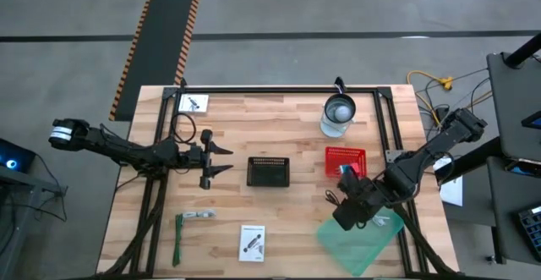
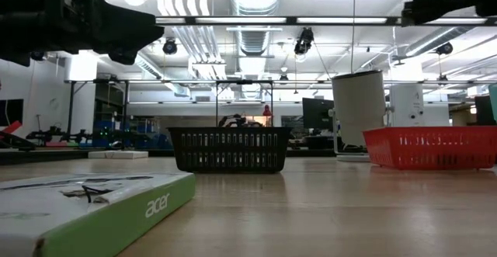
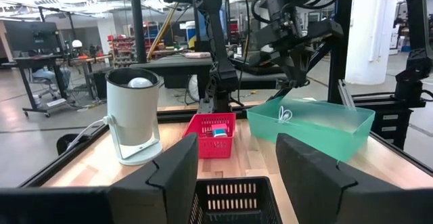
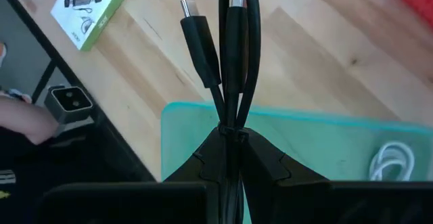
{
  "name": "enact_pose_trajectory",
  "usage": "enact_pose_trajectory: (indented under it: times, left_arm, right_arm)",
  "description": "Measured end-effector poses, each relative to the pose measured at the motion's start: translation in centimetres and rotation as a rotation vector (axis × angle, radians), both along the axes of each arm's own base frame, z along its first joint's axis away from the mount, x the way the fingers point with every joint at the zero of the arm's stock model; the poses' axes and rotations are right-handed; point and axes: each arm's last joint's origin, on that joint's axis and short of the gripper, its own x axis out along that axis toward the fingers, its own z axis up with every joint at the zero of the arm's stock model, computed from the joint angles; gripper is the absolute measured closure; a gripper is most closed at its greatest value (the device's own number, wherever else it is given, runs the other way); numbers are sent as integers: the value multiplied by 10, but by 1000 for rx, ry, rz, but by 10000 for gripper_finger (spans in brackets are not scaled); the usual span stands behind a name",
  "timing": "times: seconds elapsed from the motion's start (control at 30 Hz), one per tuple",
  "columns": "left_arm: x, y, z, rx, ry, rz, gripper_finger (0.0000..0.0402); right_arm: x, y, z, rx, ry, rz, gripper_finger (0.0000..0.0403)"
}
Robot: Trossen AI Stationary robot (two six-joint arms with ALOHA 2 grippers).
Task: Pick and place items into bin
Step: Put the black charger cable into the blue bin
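Observation:
My right gripper (image 1: 348, 205) (image 4: 232, 137) hovers over the near-right part of the table, above the far-left corner of a translucent green bin (image 1: 362, 244) (image 4: 318, 149), shut on a black cable (image 4: 233, 48). A coiled white cable (image 4: 392, 160) (image 3: 285, 114) lies inside the bin. My left gripper (image 1: 221, 160) (image 3: 237, 163) waits open at mid-table, left of a black mesh basket (image 1: 268, 171) (image 3: 233, 198). A white-and-green printed box (image 1: 252, 242) (image 4: 88, 4) and a green strip (image 1: 179, 239) lie flat near the table's near edge. A white card (image 1: 194, 103) lies at the far-left corner. My right gripper pinches a folded bundle of the black cable's strands (image 4: 232, 124) between its two fingers, coming from above and pointing down. The loop and a free plug end (image 4: 191, 11) reach out past the fingertips. The cable is lifted clear of table and bin.
A red mesh basket (image 1: 345, 160) (image 2: 431, 147) with a small blue-and-white thing inside stands right of the black basket. A white cylindrical device (image 1: 338, 115) (image 3: 133, 116) stands at the far side. A black frame rail (image 1: 279, 90) runs along the table's far edge. Bare wood lies between the baskets and the box.

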Motion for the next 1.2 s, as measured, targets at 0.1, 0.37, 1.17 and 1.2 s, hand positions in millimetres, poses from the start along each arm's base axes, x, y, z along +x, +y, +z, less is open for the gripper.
enact_pose_trajectory:
  times: [0.1,0.37,1.17,1.2]
  left_arm:
    - [0,0,0,-1,0,0,219]
    - [0,0,0,-2,2,0,219]
    - [0,0,-1,-1,8,0,219]
    - [0,0,-1,-1,8,0,219]
  right_arm:
    - [-4,5,0,17,10,17,381]
    - [-17,21,0,81,61,114,381]
    - [-45,30,-11,87,235,-124,381]
    - [-45,29,-13,80,239,-126,381]
